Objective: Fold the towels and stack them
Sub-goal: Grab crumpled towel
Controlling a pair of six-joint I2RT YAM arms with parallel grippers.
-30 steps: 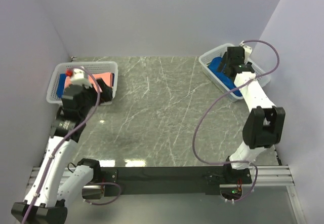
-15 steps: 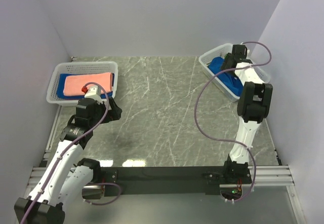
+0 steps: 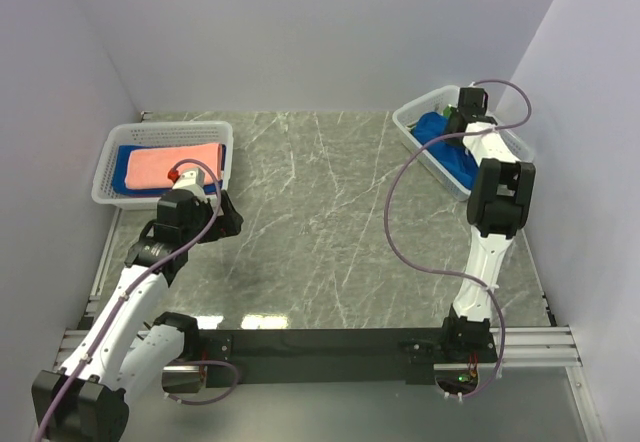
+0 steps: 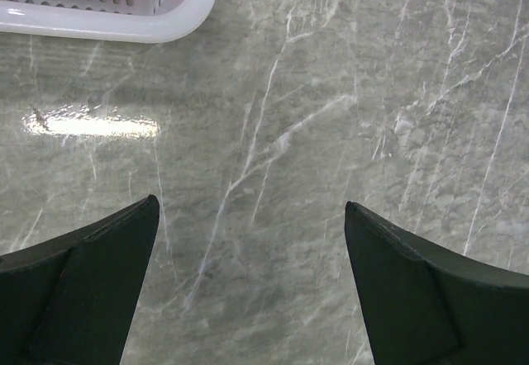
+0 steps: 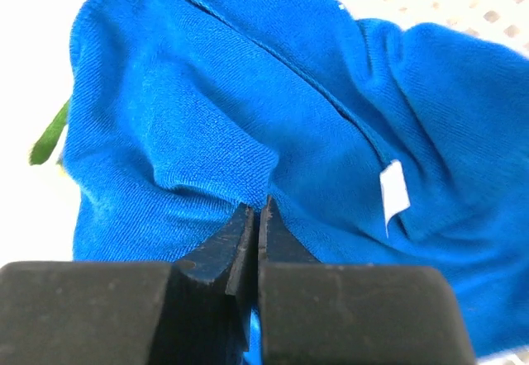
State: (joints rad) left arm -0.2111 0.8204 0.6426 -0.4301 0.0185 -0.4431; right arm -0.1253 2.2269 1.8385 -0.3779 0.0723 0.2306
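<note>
Baskets of white lattice plastic stand at the two far corners of a grey marbled table (image 3: 320,222). The right gripper (image 5: 254,215) is clenched on a bunched fold of a royal blue towel (image 5: 207,109) lying in the far-right basket (image 3: 404,120). The left gripper (image 4: 252,216) hangs spread wide over bare table, near the far-left basket (image 3: 105,177), where a salmon-pink towel (image 3: 172,165) lies on a second blue towel (image 3: 124,158).
</note>
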